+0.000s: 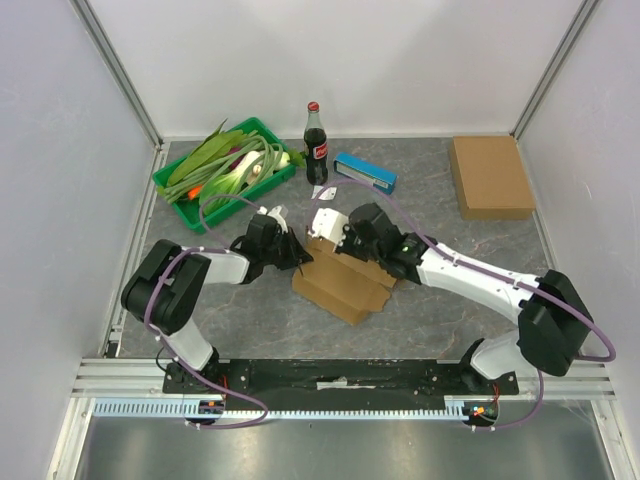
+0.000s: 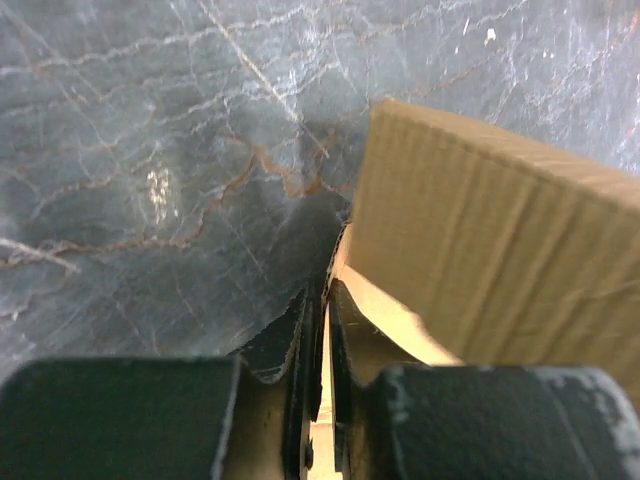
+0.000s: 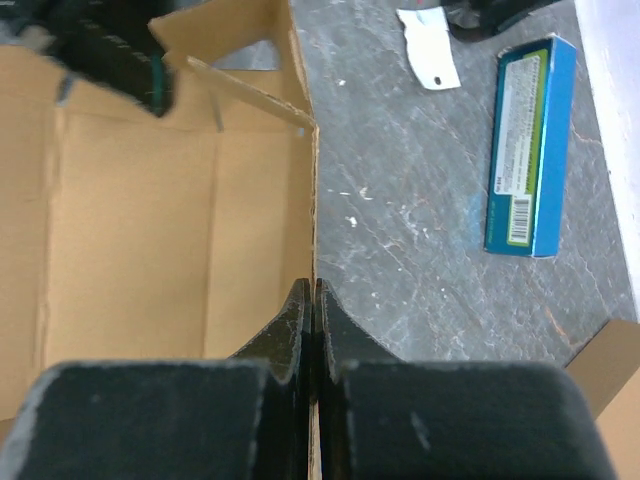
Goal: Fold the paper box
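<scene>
My left gripper (image 2: 318,300) and right gripper (image 3: 313,295) each clench a wall of the brown corrugated cardboard box (image 1: 340,290); my fingers hide the pinched edges.

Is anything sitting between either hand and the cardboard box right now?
Nothing visible does. The left hand and the right hand each pinch an edge of the paper box. The bottle and the blue carton stand apart, farther back.

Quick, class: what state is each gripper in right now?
Left gripper: shut on a flap edge of the cardboard box.
Right gripper: shut on the cardboard box's wall edge.
</scene>
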You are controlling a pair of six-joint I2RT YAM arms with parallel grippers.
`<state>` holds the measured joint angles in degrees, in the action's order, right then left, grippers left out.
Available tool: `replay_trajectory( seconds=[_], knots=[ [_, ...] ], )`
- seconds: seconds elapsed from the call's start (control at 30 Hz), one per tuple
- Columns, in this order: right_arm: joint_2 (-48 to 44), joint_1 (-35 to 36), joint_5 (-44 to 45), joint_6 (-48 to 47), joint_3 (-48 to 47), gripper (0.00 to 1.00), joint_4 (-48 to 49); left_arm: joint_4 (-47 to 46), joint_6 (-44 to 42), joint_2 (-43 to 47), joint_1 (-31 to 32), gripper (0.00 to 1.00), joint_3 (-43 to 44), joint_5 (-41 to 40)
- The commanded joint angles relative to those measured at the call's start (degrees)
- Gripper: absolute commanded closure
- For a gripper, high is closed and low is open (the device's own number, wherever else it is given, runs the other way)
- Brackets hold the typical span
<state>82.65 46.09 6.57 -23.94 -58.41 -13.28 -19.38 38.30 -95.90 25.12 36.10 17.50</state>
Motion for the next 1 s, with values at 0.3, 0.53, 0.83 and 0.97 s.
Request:
replay_trajectory(
  seconds=[0.3, 0.53, 0.83, 0.97],
  knots=[
    [1.8, 8.2, 18.2, -1.0, 4.4, 1.0, 2.7, -12.3, 0.4, -3.3, -0.6, 0.69, -5.1, -6.0],
    [5.3, 7.4, 20.5, -1.6, 0.6, 1.0, 2.2, -18.4, 0.1, 4.1, -0.6, 0.53, -12.4, -4.6],
    [5.2, 6.4, 18.8, -3.1, 0.7, 1.0, 3.0, -24.6, 0.2, 23.9, -0.6, 0.57, -20.4, -4.8],
    [4.3, 4.6, 12.8, -3.7, -0.2, 1.0, 2.6, -26.8, -8.0, 29.3, 0.8, 0.55, -18.0, -1.2]
  ],
)
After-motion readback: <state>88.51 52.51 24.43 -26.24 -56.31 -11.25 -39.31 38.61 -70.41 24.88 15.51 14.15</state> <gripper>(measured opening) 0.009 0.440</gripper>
